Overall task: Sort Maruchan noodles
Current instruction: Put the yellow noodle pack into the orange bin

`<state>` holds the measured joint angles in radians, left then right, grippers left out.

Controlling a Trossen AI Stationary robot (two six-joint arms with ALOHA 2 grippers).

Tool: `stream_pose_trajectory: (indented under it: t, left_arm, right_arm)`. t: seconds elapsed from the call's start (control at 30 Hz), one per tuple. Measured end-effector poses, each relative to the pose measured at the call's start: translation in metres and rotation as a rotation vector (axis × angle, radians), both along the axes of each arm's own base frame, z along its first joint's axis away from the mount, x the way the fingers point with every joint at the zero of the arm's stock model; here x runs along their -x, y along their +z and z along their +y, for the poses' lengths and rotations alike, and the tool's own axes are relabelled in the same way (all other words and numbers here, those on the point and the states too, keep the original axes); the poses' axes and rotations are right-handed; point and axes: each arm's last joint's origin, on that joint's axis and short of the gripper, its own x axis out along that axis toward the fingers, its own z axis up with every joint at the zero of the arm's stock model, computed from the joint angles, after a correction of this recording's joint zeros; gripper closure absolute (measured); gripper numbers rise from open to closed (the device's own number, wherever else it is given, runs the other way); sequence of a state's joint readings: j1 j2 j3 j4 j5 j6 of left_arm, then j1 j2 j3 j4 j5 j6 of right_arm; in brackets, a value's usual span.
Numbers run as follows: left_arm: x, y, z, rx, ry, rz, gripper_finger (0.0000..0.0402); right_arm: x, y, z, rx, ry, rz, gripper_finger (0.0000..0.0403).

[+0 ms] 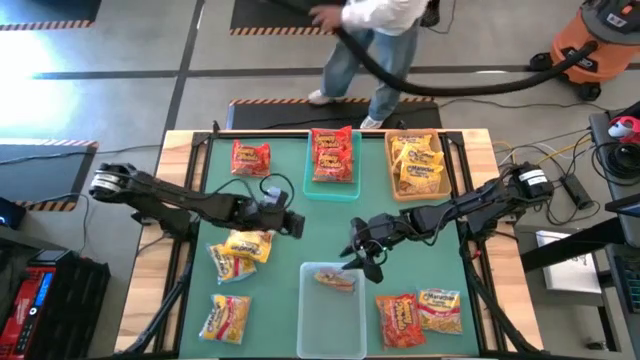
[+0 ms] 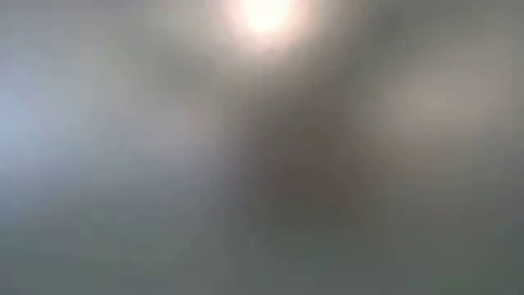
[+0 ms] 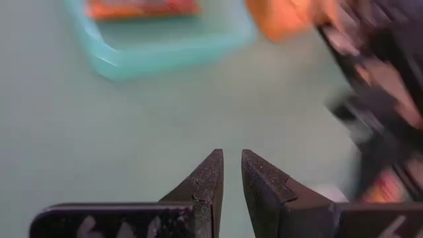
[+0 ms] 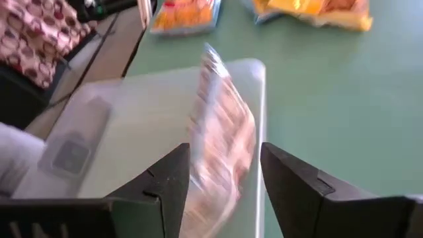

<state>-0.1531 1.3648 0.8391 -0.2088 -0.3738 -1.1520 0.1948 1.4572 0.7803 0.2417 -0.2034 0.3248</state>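
**Inspector:** Any brand or print legible on the packets?

**Me:** Maruchan, on some yellow ones. The wrappers show red and yellow print, and some lettering resolves in the high view (the low view shows nothing but haze).

**Inspector:** Describe the packets and their places.

**Me:** Flat, crinkly plastic. Red ones lie in the teal bin (image 1: 332, 187) at the far middle of the green counter (image 1: 300, 205); yellow ones fill the tan bin (image 1: 417, 192) beside it. One red packet (image 1: 251, 158) lies loose left of the teal bin. Three yellow loose packets (image 1: 240, 252) sit near my left arm, one more (image 1: 420, 313) and a red one at the near right. One pale packet (image 1: 336, 281) is in the clear bin (image 1: 333, 320) at the near middle.

**Inspector:** Your claws?

**Me:** My right claw (image 1: 362, 257) is at the clear bin's far edge, fingers spread, with that pale packet (image 4: 221, 149) showing between them; I cannot tell whether they touch it. My left claw (image 1: 297, 223) hovers over bare counter below the teal bin, fingers pressed nearly together, pinching nothing.
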Motion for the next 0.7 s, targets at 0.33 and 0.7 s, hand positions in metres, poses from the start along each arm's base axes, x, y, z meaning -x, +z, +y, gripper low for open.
stream_pose_trajectory:
  t: [0.33, 0.7]
  left_arm:
    - [0.070, 0.022, -0.058, 0.193, -0.159, 0.157, 0.0364]
    - [0.117, -0.007, -0.083, 0.173, 0.313, 0.330, 0.0364]
  right_arm:
    - [0.009, 0.030, -0.016, -0.066, -0.080, -0.079, 0.0251]
    - [0.013, 0.044, -0.026, -0.058, -0.150, -0.133, 0.0261]
